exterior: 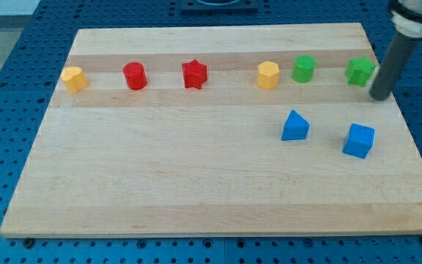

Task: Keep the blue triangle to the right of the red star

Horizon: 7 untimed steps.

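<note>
Blue triangle sits on the bench at about 4 o'clock from the red star, well apart. Our tip rests just at 3 o'clock of the green star. No gripper fitted, so no grasp state to tell.

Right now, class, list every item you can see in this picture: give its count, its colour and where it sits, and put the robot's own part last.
wooden board: 1, light wood, fills most of the view, on a blue perforated table.
yellow block: 1, yellow, top row, far left.
red cylinder: 1, red, top row, right of that yellow block.
red star: 1, red, top row, left of centre.
yellow hexagon block: 1, yellow, top row, right of centre.
green block: 1, green, beside the yellow hexagon block.
green star: 1, green, top row, far right.
blue triangle: 1, blue, below the green block.
blue cube: 1, blue, right of the blue triangle.
my tip: 1, dark rod, just right of the green star.
</note>
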{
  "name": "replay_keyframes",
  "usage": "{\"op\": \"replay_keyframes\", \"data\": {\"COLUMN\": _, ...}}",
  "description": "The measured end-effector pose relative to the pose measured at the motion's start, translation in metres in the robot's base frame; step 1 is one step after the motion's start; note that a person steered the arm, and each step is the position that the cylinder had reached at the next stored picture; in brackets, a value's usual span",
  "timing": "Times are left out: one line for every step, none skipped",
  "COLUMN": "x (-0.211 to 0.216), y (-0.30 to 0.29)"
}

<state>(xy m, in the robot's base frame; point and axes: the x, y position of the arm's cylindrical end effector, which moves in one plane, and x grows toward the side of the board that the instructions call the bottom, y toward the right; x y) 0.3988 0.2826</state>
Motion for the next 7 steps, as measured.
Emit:
{"op": "replay_keyframes", "data": {"x": 0.013, "y": 0.04}}
{"op": "replay_keyframes", "data": {"x": 0.038, "y": 0.062}}
{"op": "replay_keyframes", "data": {"x": 0.085, "y": 0.063}}
{"op": "replay_keyframes", "data": {"x": 0.13, "y": 0.06}}
{"op": "replay_keyframes", "data": {"x": 0.164, "y": 0.049}}
{"op": "replay_keyframes", "data": {"x": 0.174, "y": 0.026}}
{"op": "replay_keyframes", "data": {"x": 0.174, "y": -0.01}}
